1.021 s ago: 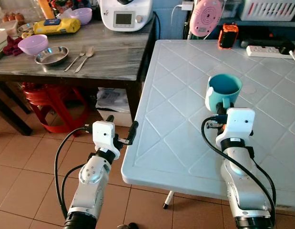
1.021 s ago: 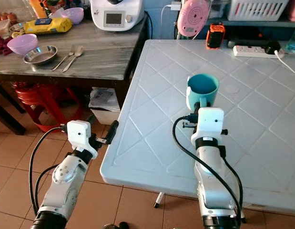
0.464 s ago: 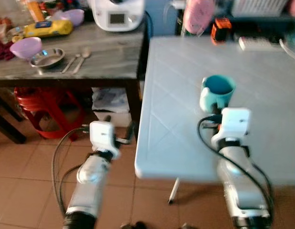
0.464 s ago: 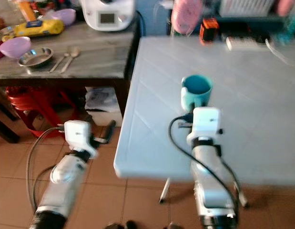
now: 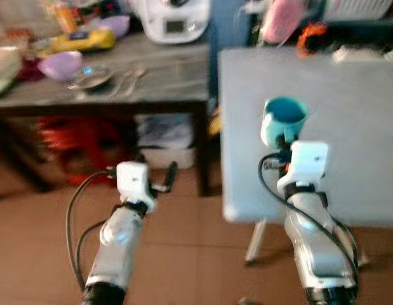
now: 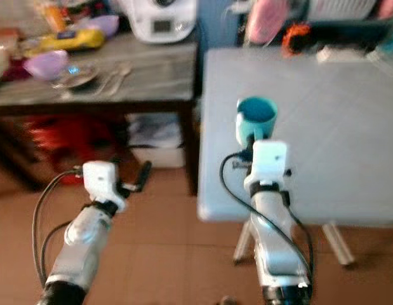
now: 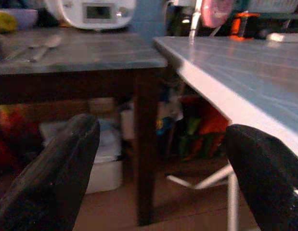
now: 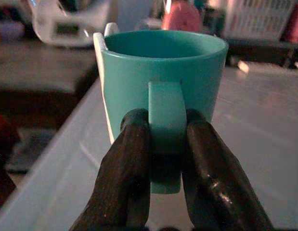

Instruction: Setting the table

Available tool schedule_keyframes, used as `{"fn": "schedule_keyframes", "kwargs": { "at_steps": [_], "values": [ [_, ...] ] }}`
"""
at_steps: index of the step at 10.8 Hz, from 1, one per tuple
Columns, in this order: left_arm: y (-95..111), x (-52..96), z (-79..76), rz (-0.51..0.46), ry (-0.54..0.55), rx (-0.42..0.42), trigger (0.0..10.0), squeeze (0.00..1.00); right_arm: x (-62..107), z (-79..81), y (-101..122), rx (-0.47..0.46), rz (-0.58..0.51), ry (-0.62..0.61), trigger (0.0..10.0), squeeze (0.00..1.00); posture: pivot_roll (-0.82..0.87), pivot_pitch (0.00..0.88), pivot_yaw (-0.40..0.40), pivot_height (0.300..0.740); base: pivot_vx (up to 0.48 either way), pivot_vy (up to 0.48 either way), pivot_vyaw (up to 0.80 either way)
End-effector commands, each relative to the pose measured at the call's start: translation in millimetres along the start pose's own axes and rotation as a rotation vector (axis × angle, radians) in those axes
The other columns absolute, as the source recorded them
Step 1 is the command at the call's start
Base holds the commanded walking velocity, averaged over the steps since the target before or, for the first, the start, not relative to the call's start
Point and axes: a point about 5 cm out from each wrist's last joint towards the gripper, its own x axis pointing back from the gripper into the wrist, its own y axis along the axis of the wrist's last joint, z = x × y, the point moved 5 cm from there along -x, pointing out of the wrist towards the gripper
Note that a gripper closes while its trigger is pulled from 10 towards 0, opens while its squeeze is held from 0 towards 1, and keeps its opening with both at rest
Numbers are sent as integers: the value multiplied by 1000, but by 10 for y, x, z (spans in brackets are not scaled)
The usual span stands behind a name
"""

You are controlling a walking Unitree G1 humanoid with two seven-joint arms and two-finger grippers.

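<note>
We see the right gripper clenched on the handle of a teal mug; its two black fingers press the handle from both sides. The mug is upright, open end up, and sits over the near part of the white table, toward its left edge. We cannot tell whether the mug touches the table top or hangs just above it. The right arm reaches forward from the near side, its white wrist block just behind the mug.

The left gripper is released: its fingers stand wide apart with nothing between them. It hovers over the tiled floor, low and left of the white table, in front of the dark table.

On the dark table, far left, we note a purple bowl, a metal dish beside it, and cutlery to the right of the dish. A yellow pack and a white appliance stand farther back. A pink device and an orange item sit at the far edge of the white table. The head views are blurred, so finer detail is not readable.
</note>
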Motion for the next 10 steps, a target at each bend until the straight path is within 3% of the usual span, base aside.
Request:
{"fn": "schedule_keyframes", "kwargs": {
  "at_steps": [1, 8, 10],
  "values": [
    [38, -6, 75, -4, 17, -25, 10000, 0, -8, 27, 84, -14, -32, 6, 10000, 0, -155, 104, 77, 740, 0, 480, 0],
    [62, -72, 38, -14, 12, -26, 10000, 0, -18, 51, 86, -5, -39, 24, 10000, 0, -156, 80, 78, 740, 0, 480, 0],
    [92, -77, 35, -34, 13, -39, 10000, 0, -20, 51, 84, -2, -41, 29, 10000, 0, -155, 78, 75, 740, 0, 184, 0]
  ]
}}
